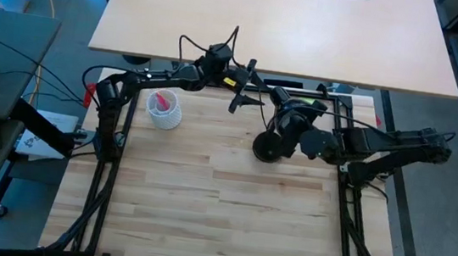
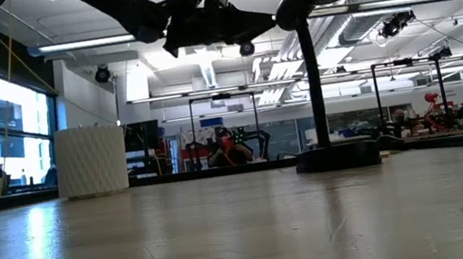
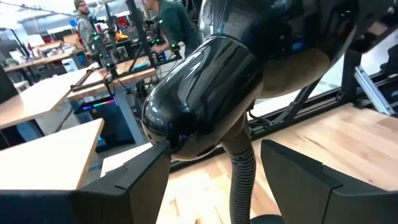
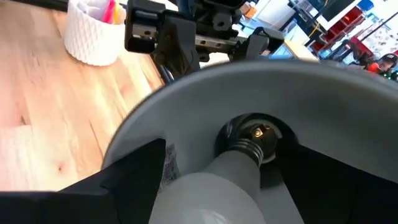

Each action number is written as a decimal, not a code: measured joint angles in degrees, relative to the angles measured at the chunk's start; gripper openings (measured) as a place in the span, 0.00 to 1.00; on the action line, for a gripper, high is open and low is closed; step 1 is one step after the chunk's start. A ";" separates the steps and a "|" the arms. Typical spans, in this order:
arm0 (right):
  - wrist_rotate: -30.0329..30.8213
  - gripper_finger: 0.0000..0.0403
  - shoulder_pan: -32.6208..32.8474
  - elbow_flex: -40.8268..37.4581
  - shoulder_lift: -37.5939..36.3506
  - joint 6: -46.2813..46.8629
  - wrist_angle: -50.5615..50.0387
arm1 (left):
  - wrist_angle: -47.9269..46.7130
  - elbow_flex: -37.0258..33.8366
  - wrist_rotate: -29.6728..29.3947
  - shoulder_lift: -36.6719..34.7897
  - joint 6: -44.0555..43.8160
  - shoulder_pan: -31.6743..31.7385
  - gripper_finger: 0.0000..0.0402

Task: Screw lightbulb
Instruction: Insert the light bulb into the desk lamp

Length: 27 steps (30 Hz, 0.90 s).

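Lightbulb, white frosted, sits between the fingers of the right tool, which is closed on its rounded glass; its silvery screw base points straight ahead of the tool into the socket at the centre of the lamp shade. Base looks at the socket mouth, threads not yet seated by my reading

Handling, judged: light, smooth, thin glass; slippery and fragile. Hold on the wide part of the globe, with light squeeze only; twisting force should stay low or the glass slips or cracks

Left tool is spread wide, fingers stopping short of the lamp neck, just behind the black shade, not touching it as far as I can see

White cup stands on the worktop, well clear of both tools
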 joint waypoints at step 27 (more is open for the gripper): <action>5.47 0.76 12.16 0.00 -2.64 10.90 0.69 | -24.91 -0.13 -15.26 -8.22 14.61 -0.24 0.61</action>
